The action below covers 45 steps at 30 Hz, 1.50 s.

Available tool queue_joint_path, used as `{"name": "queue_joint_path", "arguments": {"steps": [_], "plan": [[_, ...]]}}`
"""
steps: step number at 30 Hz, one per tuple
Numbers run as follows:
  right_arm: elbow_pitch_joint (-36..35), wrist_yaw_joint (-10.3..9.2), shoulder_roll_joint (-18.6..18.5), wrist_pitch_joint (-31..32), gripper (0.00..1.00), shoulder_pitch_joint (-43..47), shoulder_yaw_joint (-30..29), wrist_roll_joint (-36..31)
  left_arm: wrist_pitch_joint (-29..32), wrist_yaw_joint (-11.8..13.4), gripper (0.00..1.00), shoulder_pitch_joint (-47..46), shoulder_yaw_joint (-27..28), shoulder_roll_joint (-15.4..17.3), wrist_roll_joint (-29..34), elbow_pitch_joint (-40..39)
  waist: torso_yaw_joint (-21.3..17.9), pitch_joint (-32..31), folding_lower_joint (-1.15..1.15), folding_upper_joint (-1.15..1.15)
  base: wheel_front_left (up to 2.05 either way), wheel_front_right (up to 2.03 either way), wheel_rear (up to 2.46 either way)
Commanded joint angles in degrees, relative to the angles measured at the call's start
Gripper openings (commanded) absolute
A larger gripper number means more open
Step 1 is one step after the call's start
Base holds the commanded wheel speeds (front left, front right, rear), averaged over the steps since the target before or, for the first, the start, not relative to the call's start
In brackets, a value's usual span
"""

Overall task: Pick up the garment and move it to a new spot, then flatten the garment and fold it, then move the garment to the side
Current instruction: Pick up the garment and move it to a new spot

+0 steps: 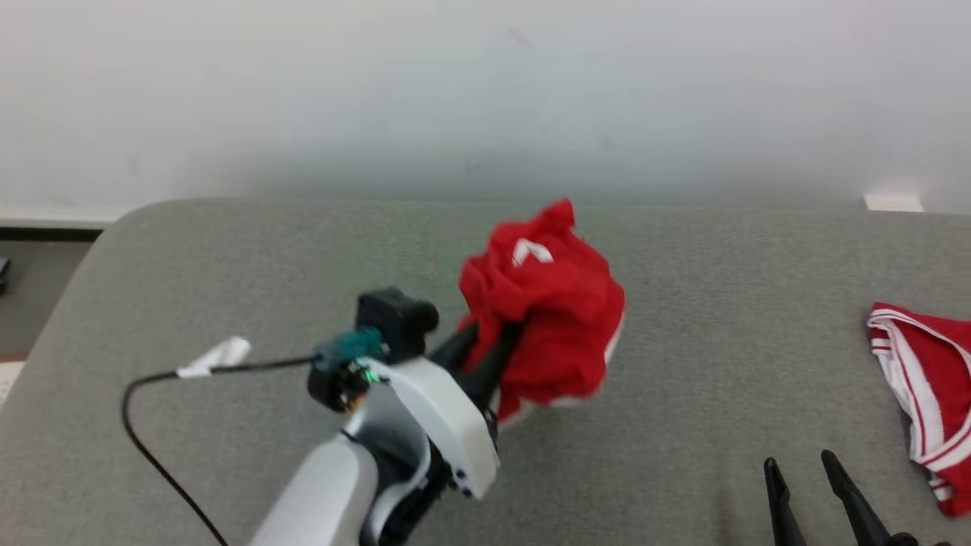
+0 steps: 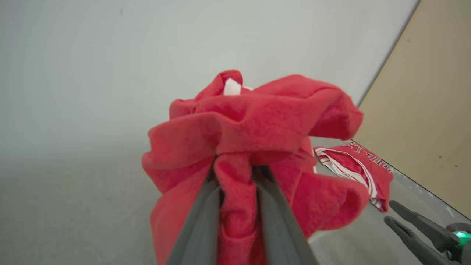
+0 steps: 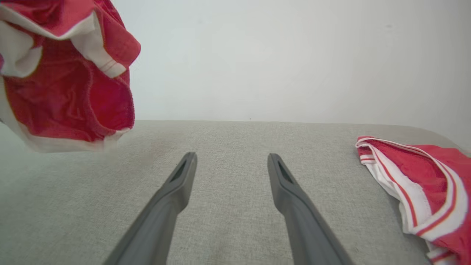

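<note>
Garments two: bunched garment (image 1: 546, 318), striped garment (image 1: 929, 371).

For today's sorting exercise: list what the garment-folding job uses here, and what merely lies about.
In the job: bunched red garment, gripped by the left gripper; open right gripper; grey surface.
Lying about: second red-and-white garment; small white object.
</note>
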Motion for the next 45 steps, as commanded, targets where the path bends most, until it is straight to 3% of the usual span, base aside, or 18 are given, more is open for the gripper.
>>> {"name": "queue_joint_path", "arguments": {"steps": [1, 5, 9, 15, 17, 18, 23, 28, 32, 38, 45], "plan": [[-0.1, -0.17, -0.1, -0.1, 1.0, 0.7, -0.2, 0.1, -0.1, 0.1, 0.0, 1.7, -0.8, 0.0, -0.6, -0.2, -3.6, -2.2, 0.02, -0.01, 0.0, 0.0, 0.0], [-0.3, -0.17, 0.4, 0.0, 1.0, 1.2, -0.1, 0.1, -1.7, 0.0, 0.0, 6.4, -5.5, -1.0, -3.8, 0.6, -7.1, -2.4, 0.02, -0.01, 0.0, 0.0, 0.0], [-0.1, -0.17, 0.4, 0.0, 1.0, 1.3, 0.4, 0.0, -4.3, 0.7, 0.0, 7.6, -6.8, -1.0, -7.8, 5.9, -9.9, -2.2, 0.02, -0.01, 0.0, 0.0, 0.0], [0.4, -0.17, 0.4, -0.1, 1.0, 1.6, 0.5, -0.2, -10.6, 2.9, 0.0, 4.7, -5.6, 0.0, -5.2, 20.2, -12.3, -2.0, 0.02, -0.01, 0.0, 0.0, 0.0], [0.5, -0.17, 0.4, -0.1, 1.0, 1.7, 0.6, -0.3, -13.6, 3.4, 0.72, 4.1, -5.4, 0.3, -3.9, 24.8, -12.7, -2.0, 0.02, -0.01, 0.0, 0.0, 0.0], [0.6, -0.16, 0.5, -0.1, 1.0, 1.7, 0.6, -0.3, -14.7, 3.4, 1.0, 3.9, -5.5, 0.2, -3.5, 27.3, -12.8, -2.1, 0.02, -0.01, 0.0, 0.0, 0.0], [0.7, -0.17, 0.6, -0.1, 1.0, 2.1, -0.2, -0.5, -22.2, 4.1, 1.0, 1.9, -6.5, 0.6, -0.5, 35.3, -12.5, -2.3, 0.02, -0.01, 0.0, 0.0, 0.0], [0.0, -0.16, 0.7, -0.1, 1.0, 2.3, -1.8, -0.8, -28.3, 5.8, 1.0, 1.9, -5.3, 0.7, 0.4, 35.3, -11.0, -3.0, 0.02, -0.01, 0.0, 0.0, 0.0], [-1.0, -0.16, 0.8, -0.1, 1.0, 3.0, -4.2, -1.3, -29.5, 8.3, 1.0, 5.7, -3.9, 2.4, 2.2, 29.6, -9.1, -3.9, 0.02, -0.01, 0.0, 0.0, 0.0], [-2.7, -0.17, 0.1, -0.1, 1.0, 3.9, -6.7, -3.3, -29.5, 12.5, 1.0, 16.7, 0.8, 5.1, 6.4, 14.3, -6.2, -5.6, 0.02, -0.01, 0.0, 0.0, 0.0], [-3.5, -0.17, -0.2, -0.1, 1.0, 4.8, -8.6, -5.2, -29.5, 15.4, 1.0, 27.4, 5.9, 6.1, 9.9, 5.1, -3.4, -7.0, 0.02, -0.01, 0.0, 0.0, 0.0]]}}
